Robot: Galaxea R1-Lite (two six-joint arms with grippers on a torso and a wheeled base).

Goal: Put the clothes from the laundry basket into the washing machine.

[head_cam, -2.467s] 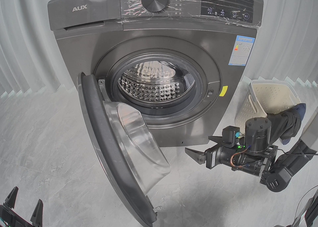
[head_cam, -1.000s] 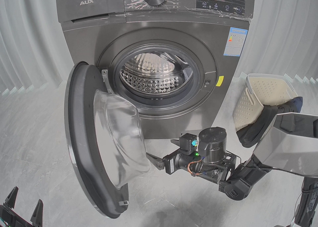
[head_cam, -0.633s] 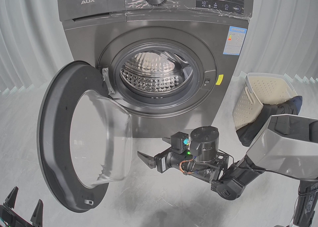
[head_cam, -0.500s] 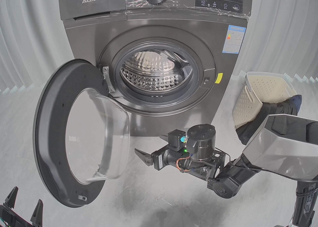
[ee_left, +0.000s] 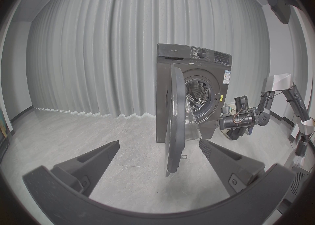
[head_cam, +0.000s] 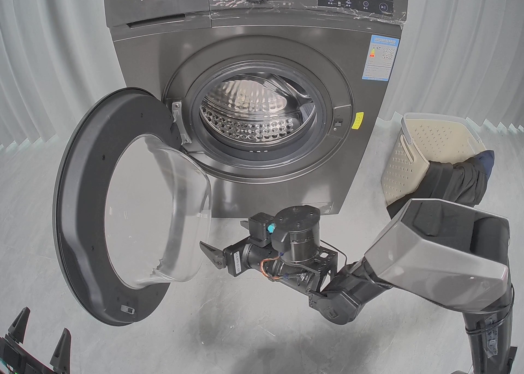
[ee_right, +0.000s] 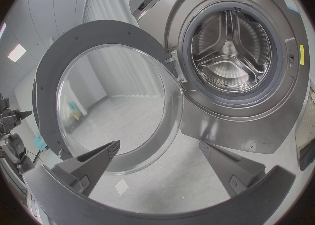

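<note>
With the door (head_cam: 87, 184) of the washing machine (head_cam: 245, 20) wide open, the right gripper (head_cam: 222, 234), spread and empty, hangs low beside the door glass (head_cam: 158, 211); it should back clear of it, then turn to the dark clothes (head_cam: 456, 184) draped over the laundry basket (head_cam: 431, 140) beside the machine

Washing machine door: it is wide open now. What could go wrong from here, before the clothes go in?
1. The open right gripper hangs close to the glass of the door; when the arm turns toward the laundry basket, it might knock the door.
2. The clothes drape over the basket's rim, so a hard pull may tip the basket.
</note>
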